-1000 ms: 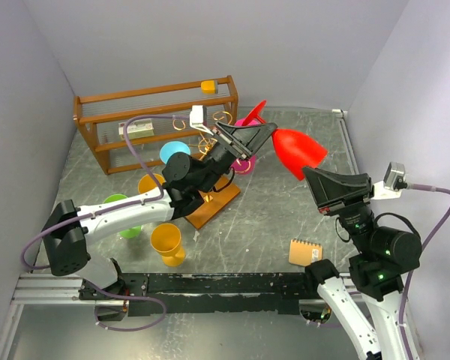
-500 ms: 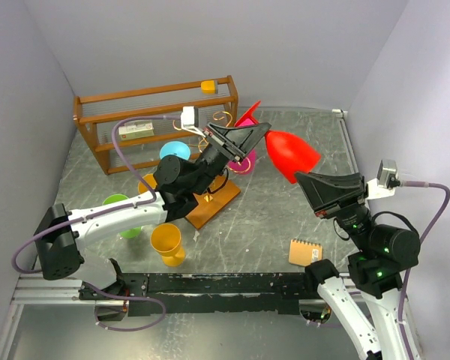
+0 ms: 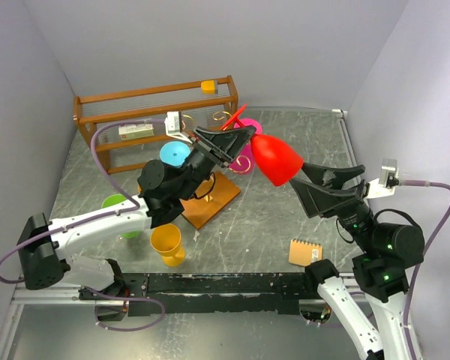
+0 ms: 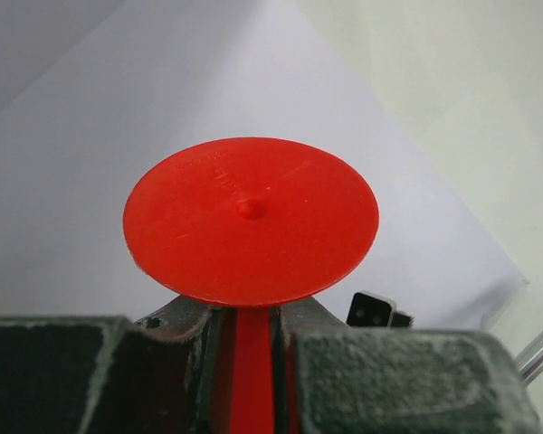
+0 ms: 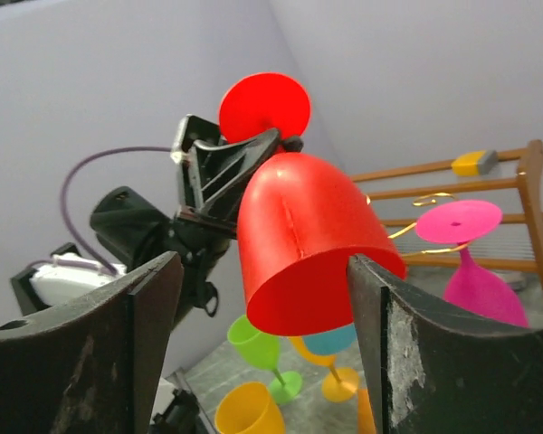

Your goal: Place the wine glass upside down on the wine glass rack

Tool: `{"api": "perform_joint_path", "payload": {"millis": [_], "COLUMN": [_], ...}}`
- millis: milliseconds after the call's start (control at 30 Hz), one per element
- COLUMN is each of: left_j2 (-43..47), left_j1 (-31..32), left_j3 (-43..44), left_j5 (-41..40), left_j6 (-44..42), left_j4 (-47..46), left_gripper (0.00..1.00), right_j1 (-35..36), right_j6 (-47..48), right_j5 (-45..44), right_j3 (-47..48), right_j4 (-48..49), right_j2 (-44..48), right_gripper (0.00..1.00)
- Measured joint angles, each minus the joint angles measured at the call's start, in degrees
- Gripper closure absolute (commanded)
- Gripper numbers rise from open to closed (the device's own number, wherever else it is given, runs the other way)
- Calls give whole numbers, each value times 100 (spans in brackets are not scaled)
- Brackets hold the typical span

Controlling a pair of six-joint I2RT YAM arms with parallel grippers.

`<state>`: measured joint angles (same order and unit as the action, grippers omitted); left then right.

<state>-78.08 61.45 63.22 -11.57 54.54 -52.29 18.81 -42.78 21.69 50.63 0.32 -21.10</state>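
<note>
Grey scuffed tabletop (image 3: 285, 232), lilac walls (image 3: 210, 45). Red wine glass (image 3: 277, 160) aloft and tilted, just right of wine glass rack (image 3: 217, 196), foot up-left, bowl mouth down-right. Left gripper (image 3: 236, 139) clamped tight on stem below foot. Right gripper (image 3: 306, 180) spread wide, fingers (image 5: 100, 353) flanking bowl rim; gap visible on one side, other side unclear. Magenta glass (image 3: 247, 154) hanging inverted on rack's gold scrolls. Slatted wooden shelf (image 3: 135, 112) behind; yellow cup (image 3: 167, 241) and notepad (image 3: 305, 253) on table.
</note>
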Motion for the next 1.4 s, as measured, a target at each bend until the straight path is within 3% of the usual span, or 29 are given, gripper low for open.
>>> {"api": "perform_joint_path", "payload": {"millis": [300,500,833,1167,1400], "left_j2": [890,1471,1718,1718,1641], "left_j1": [-2,0,-2,-2,-2], "left_j3": [-341,-503,-645,-734,-734], "left_j5": [323,872,1853,2621,2653], "left_j6": [-1390,-2520,-4057,-5021,-5554], "left_j4": [916,1585,2662,3093,3355], "left_gripper": [93,93,93,93,93], "right_j1": [0,2,0,2,2], "right_j6": [1012,1239,396,-144,-197], "right_j5": [107,457,905,1700,2063], "right_j3": [612,817,804,804,780], "right_j4": [-1075,-1060,20,369,52], "right_j2": [-214,-450,-1176,-1598,-1932], "right_gripper": [22,22,25,31,43]}}
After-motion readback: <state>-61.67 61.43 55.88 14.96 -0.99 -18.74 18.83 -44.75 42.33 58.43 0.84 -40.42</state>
